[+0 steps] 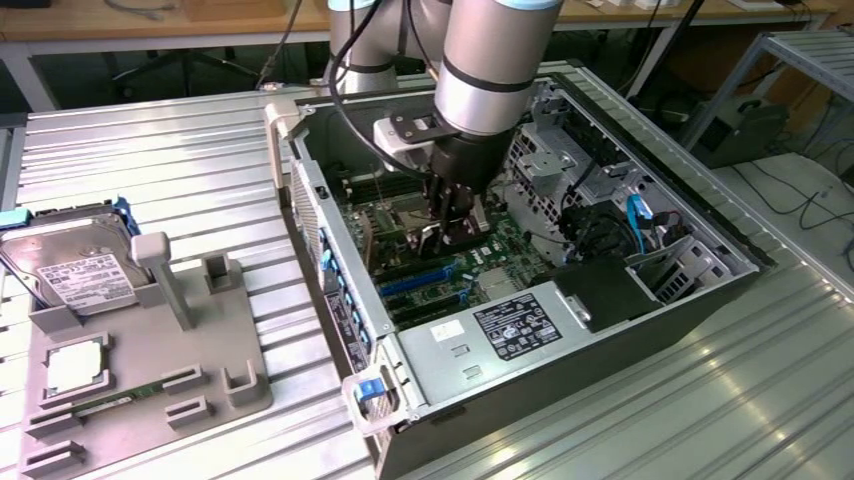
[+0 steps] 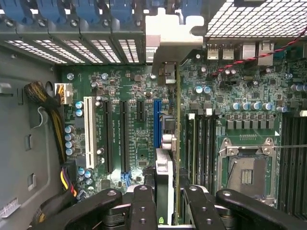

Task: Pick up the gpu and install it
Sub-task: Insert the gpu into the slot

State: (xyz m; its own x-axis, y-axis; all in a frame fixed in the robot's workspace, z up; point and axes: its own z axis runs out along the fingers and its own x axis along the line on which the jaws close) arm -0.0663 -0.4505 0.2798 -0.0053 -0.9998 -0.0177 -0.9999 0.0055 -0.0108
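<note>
Black gripper [image 1: 447, 232] sits low inside the open grey metal computer case [image 1: 534, 420], near its middle. Fingers [image 2: 144, 206] pinch the gpu [image 2: 164, 175], a thin dark card held on edge, with its silver bracket [image 2: 168, 43] towards the rear wall. The card stands just beside the long blue slot [image 2: 157, 124] on the green motherboard [image 2: 134, 120]. Risk: if the edge misses the slot or the bracket snags, the card could jam or flex.

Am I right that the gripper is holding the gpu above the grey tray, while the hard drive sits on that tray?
Not quite: the gripper holds the gpu inside the open computer case, above the motherboard, as the exterior view shows. The hard drive does sit on the grey tray.
</note>
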